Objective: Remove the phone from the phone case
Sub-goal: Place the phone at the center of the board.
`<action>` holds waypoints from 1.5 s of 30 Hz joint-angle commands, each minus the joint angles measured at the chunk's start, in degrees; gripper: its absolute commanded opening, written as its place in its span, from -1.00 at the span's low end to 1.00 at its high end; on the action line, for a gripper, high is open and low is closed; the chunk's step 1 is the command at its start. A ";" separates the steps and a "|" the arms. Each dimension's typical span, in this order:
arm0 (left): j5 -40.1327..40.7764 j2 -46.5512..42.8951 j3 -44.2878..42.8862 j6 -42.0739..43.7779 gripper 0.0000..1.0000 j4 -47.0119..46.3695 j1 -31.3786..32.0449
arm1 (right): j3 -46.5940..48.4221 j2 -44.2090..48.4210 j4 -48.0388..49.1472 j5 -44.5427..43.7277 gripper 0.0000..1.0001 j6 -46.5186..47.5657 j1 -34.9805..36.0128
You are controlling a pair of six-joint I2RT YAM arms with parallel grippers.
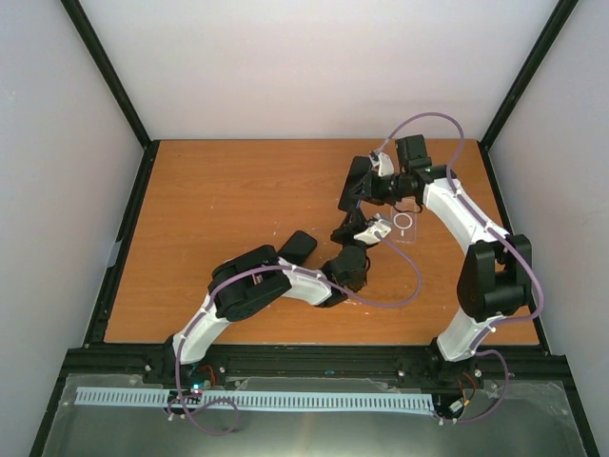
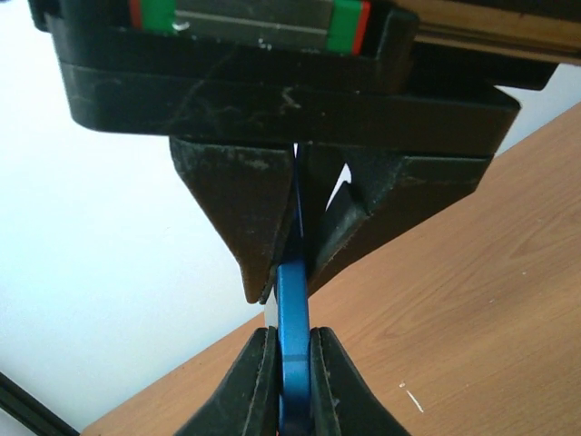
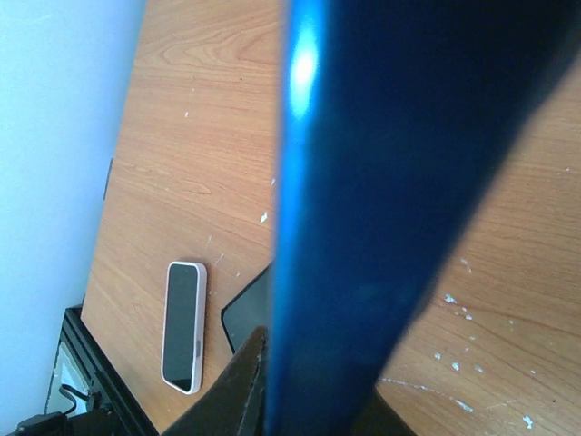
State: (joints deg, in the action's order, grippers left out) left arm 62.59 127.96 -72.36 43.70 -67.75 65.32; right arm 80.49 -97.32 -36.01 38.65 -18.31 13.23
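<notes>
A blue phone (image 1: 354, 181) is held on edge above the middle right of the wooden table (image 1: 219, 209). My right gripper (image 1: 369, 190) is shut on its upper part and my left gripper (image 1: 350, 227) is shut on its lower part. In the left wrist view the blue edge (image 2: 292, 309) sits clamped between my left gripper (image 2: 292, 341), with the right arm's fingers (image 2: 236, 218) pinching it from the far side. In the right wrist view the phone (image 3: 381, 182) fills the frame in my right gripper (image 3: 313, 400). A clear case (image 1: 404, 225) with a white ring lies flat just right of the grippers.
A second phone in a pale case (image 3: 183, 325) (image 1: 298, 248) lies screen up on the table, left of the grippers. A dark flat shape (image 3: 243, 313) shows beside it. Black frame rails (image 1: 119, 238) border the table, with white walls behind.
</notes>
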 commanded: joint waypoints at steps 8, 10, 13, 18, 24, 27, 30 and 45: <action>-0.19 -3.31 3.22 -0.52 0.08 -5.70 0.20 | 2.41 2.39 5.03 -0.56 -0.94 4.56 0.28; 0.05 -6.11 5.22 -5.03 0.24 0.04 0.67 | 3.64 2.36 4.01 -1.64 -0.94 6.56 -0.11; -2.91 -14.39 9.25 -25.79 0.39 27.79 1.79 | 4.59 3.15 3.03 -2.95 -0.94 10.32 -1.35; -25.07 -29.96 13.05 -61.31 0.46 65.14 0.60 | 8.55 2.56 -4.88 -3.08 -0.94 20.06 -2.63; -44.13 -43.50 18.80 -63.77 0.52 73.11 -0.07 | 12.32 -2.56 -18.89 0.01 -0.92 29.44 -2.70; -47.95 -50.52 23.24 -63.61 0.57 73.38 -2.26 | 11.58 -5.77 -20.84 -0.75 -0.92 30.96 -2.69; -48.51 -56.44 27.28 -66.12 0.59 72.69 -5.63 | 10.54 -10.07 -21.04 0.24 -0.92 31.03 -2.61; -42.60 -68.32 36.92 -74.29 0.69 73.21 -6.92 | 21.14 -32.18 -25.34 11.65 -0.91 29.33 -1.98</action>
State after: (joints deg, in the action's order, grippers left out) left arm 18.52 61.01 -35.35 -28.47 4.12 58.63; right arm 98.02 -126.96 -59.31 44.53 10.50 10.94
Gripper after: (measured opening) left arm 0.838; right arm 0.066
